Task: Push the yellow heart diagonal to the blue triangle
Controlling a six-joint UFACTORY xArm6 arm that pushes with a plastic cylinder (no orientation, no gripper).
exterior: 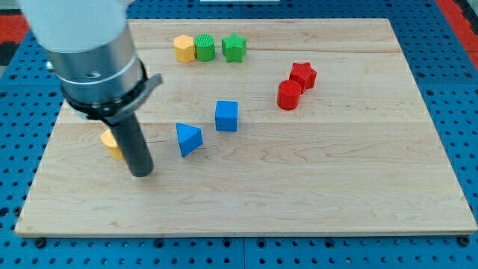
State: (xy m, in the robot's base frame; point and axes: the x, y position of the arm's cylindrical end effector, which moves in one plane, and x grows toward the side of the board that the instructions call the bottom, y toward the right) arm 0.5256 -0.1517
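The yellow heart (110,141) lies at the view's left, partly hidden behind my rod. The blue triangle (188,139) lies to its right, near the board's middle. My tip (142,172) rests on the board just right of and below the yellow heart, left of the blue triangle and apart from it.
A blue cube (226,116) sits up and right of the triangle. A yellow hexagon (184,48), a green cylinder (204,48) and a green star (234,48) line the top. A red star (303,75) and red cylinder (289,95) lie at the right. The wooden board (336,187) ends near the bottom.
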